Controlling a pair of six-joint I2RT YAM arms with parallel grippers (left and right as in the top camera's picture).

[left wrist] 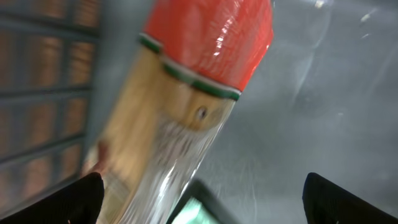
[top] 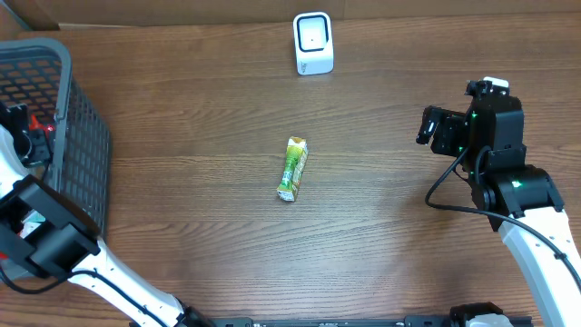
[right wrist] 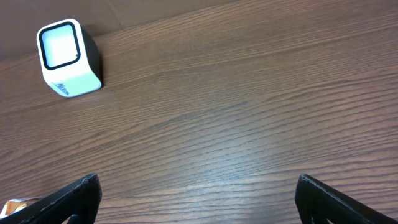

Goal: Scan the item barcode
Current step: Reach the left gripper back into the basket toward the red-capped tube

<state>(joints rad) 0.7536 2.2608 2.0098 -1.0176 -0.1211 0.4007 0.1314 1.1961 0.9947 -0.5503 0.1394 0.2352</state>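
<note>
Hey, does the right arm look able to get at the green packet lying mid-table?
Probably yes: the green packet lies alone on the table, and nothing stands between it and the open right gripper.

Right gripper [right wrist: 200, 202] spread wide over a brown wood-grain table [right wrist: 249, 106], with a small white scanner box [right wrist: 67, 59] at upper left.
Its two black fingertips [right wrist: 68, 198] show only at the lower corners of the frame, well apart, with bare wood between them. The scanner box has rounded corners, a pale window framed in black that faces the camera, a dark flank on its right side and small blue lettering along its lower edge. It stands on the table near the far edge. A tan sliver [right wrist: 12, 204] peeks in beside the left-hand fingertip, too little of it to identify.
</note>
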